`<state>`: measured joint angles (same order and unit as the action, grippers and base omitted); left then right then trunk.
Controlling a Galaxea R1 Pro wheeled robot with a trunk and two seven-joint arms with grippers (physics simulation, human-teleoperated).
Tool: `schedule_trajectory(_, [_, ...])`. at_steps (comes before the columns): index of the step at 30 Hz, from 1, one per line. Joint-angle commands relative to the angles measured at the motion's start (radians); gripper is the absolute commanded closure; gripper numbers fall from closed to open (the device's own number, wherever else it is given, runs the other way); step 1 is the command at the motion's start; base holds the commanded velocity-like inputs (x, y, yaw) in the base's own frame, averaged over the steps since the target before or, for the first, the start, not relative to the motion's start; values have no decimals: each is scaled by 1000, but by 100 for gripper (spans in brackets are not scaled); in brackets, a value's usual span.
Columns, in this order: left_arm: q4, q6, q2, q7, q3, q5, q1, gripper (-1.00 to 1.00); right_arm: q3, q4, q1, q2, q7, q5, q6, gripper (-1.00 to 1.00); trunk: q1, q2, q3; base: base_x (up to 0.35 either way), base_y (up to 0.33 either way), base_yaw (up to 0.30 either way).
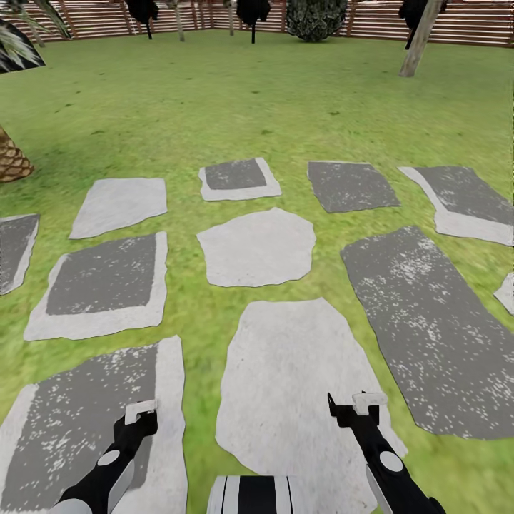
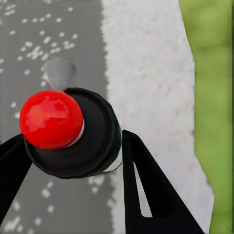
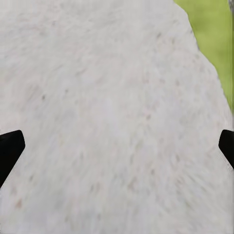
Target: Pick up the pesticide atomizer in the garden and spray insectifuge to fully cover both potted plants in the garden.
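Ground: a green lawn [image 1: 214,100] set with grey and white stepping stones [image 1: 257,246], and a brown slatted fence [image 1: 100,18] at twelve o'clock.
Atomizer and potted plants: I couldn't spot them from where I stood, so I can't tell which way the bottle pointed.
Around: a palm trunk [image 1: 13,160] at nine o'clock, a slim tree trunk [image 1: 420,39] at one o'clock, and a dark bush [image 1: 316,18] by the fence.
Left gripper [image 1: 141,412]: low over a speckled grey stone [image 1: 71,428], with a red ball [image 2: 50,118] on a black knob between its fingers [image 2: 146,195]; whether they clenched it I cannot tell.
Right gripper [image 1: 355,405]: jaws spread wide over a pale stone [image 3: 112,107], holding nothing.
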<state>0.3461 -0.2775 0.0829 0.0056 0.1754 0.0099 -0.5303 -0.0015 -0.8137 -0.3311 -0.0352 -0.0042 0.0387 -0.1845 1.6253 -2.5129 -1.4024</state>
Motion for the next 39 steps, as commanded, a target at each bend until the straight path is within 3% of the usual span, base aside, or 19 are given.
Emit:
schedule_trajectory(1, [-1,-3,0,1,1,1,0,100,0,1,0,0,0,4,-3,-100,-1,0,3,0,0,0])
schedule_trajectory(23, [3,12,-1,-10,-8,1,-3,100,5,3,0,5,-1,4,-3,-100,-10,5,89,0,0,0])
schedule_trajectory(25, [5,17,-2,-4,-12,-1,-3,100,5,5,1,28,-1,4,-3,-100,-11,6,96,0,0,0])
schedule_trajectory(27, [6,23,-1,-3,-12,-3,-3,100,5,5,2,34,0,4,-3,-100,-12,6,104,0,0,0])
schedule_trajectory(28, [9,66,0,-1,-8,-7,5,100,3,31,4,37,0,6,-4,-100,-13,6,108,0,0,0])
schedule_trajectory(39, [-3,73,3,-3,-10,-12,14,100,-2,103,4,22,-2,5,-6,-100,-18,9,163,0,0,0])
